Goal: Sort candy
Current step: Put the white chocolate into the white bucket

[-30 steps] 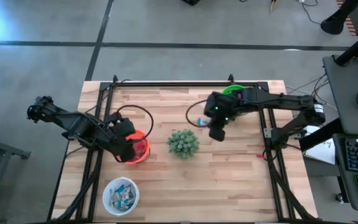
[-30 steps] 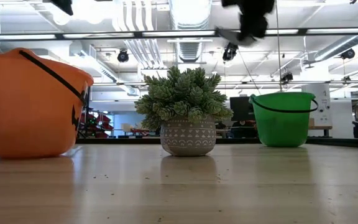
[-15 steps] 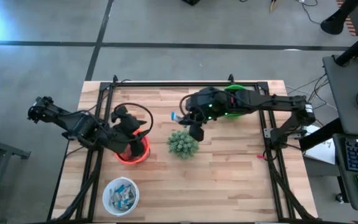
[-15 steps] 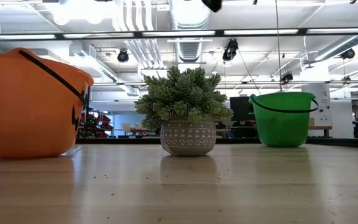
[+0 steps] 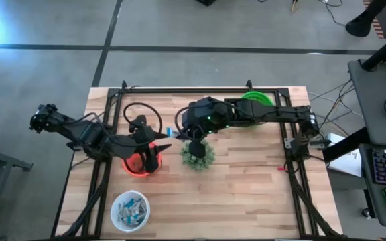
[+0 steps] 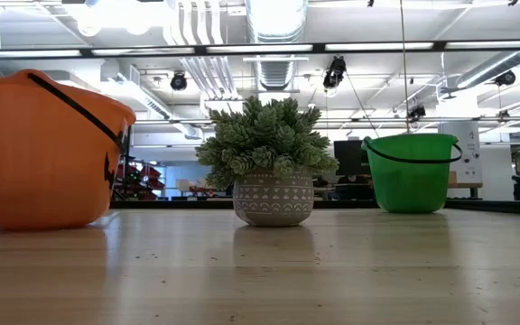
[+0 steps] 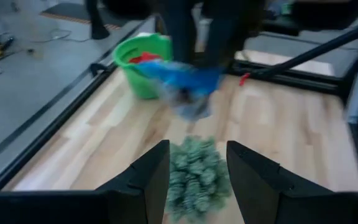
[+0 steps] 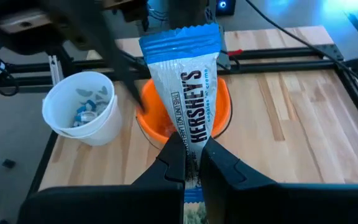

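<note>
the right gripper (image 8: 190, 163) is clamped tight on one end of a blue-and-white candy bar (image 8: 185, 74), whose long axis runs straight out ahead of the fingers. the white cup (image 8: 84, 107) holding similar wrappers lies beyond the bar's far end and off to one side, past the orange bucket (image 8: 222, 118) directly ahead; but the bar is being brought to the left gripper for a hand-over. the left gripper (image 7: 196, 171), fingers apart and holding nothing, hovers by the orange bucket, nearer the cup and rising and turning to take the bar.
</note>
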`<state>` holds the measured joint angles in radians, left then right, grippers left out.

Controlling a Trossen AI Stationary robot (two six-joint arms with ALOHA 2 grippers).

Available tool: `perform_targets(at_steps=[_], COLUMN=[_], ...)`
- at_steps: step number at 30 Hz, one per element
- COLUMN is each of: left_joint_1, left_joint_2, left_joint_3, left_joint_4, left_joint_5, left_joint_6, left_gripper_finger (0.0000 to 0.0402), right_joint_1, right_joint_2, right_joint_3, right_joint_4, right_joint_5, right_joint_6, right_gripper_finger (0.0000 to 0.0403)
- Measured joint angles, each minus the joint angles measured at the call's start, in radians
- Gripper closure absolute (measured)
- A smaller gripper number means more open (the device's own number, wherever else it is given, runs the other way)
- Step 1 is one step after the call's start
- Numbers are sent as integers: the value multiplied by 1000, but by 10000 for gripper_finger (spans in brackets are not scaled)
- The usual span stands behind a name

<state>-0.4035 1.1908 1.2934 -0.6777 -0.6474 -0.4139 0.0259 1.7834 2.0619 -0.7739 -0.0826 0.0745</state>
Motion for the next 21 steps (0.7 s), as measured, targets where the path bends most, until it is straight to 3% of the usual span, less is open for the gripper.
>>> perform_targets(at_steps=[15,21], left_joint_1=[75,81], left_joint_2=[0,-1], left_joint_3=[0,0], left_joint_4=[62,119], left_joint_5=[42,114], left_joint_6=[80,151], left_gripper_finger=[261,261], right_joint_1=[22,23], right_joint_2=[19,20], right_joint_3=[39,39], right_joint_4=[-7,-8], right_joint_5=[-1,-13], right_joint_6=[-30,-35], right_gripper_finger=[390,390])
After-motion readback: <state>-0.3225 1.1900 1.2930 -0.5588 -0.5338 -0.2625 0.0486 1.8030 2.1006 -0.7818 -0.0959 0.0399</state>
